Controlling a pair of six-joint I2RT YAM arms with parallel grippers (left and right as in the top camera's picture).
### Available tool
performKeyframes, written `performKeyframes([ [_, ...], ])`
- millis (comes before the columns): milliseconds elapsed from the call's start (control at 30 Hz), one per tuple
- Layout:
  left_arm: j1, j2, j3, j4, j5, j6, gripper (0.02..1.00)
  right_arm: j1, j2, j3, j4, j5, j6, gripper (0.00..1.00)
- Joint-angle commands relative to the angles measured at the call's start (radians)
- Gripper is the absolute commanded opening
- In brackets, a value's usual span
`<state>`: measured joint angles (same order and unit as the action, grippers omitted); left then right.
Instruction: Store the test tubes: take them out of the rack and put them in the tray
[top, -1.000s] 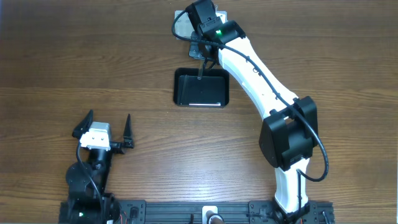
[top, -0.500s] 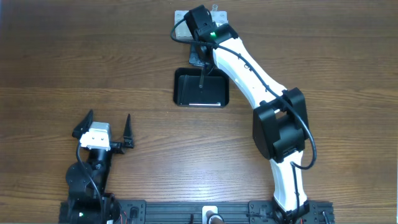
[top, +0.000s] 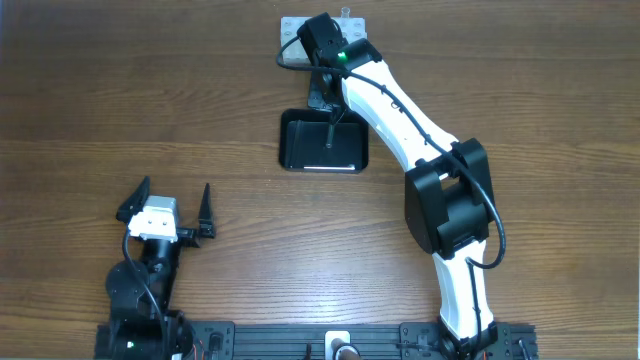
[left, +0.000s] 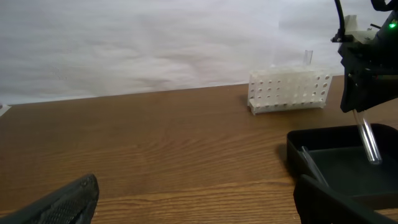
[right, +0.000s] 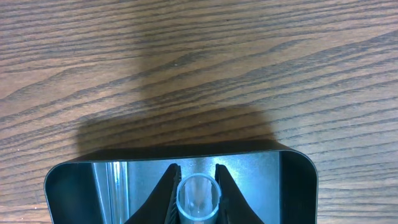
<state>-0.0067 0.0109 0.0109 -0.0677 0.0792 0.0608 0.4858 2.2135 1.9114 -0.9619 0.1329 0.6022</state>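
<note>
Nearest the bases, the left gripper (top: 173, 188) is parked low over the wooden table (top: 520, 80), its fingers spread wide and holding nothing. Farther up the table, the black tray (top: 284, 140) is reached by the right arm, and a clear test tube (right: 199, 200) is pinched upright between the narrowly set fingers of the right gripper (right: 198, 182), just below its open mouth. The lower end of the tube is seen hanging inside the tray walls in the left wrist view; whether the floor is touched cannot be told. A second tube (left: 313, 164) is already laid along one side of the tray.

The held tube is judged light, rigid and breakable, with a smooth wall that could slip through the pads. A hold near the rim, as shown, is thought best while it stands upright. A low, gentle release is called for, since a round tube may roll or knock against the one lying beside it.

Just beyond the tray, the white rack (left: 289, 90) is set on the table, and one tube (left: 307, 57) is seen standing in it at the far end. The dark, grained tabletop is bounded at the back by a plain white backdrop (left: 124, 43).
</note>
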Motion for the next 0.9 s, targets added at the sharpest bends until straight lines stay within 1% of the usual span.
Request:
performKeyframes([
  [33,0.005,-0.008,-0.005,-0.002,0.014,0.011,1.000,0.001,0.022,0.007,0.004,0.018,0.003,0.012],
  [233,0.005,-0.008,-0.005,-0.002,0.014,0.011,1.000,0.006,0.074,0.007,0.005,0.013,0.003,0.012],
  [500,0.005,-0.008,-0.005,-0.002,0.014,0.011,1.000,0.011,0.080,0.007,0.003,-0.009,0.003,0.012],
  [800,0.005,-0.008,-0.005,-0.002,0.014,0.011,1.000,0.013,0.080,0.007,-0.006,-0.015,0.003,0.009],
  [900,0.005,-0.008,-0.005,-0.002,0.014,0.011,1.000,0.013,0.080,0.007,-0.017,-0.040,0.003,0.012],
])
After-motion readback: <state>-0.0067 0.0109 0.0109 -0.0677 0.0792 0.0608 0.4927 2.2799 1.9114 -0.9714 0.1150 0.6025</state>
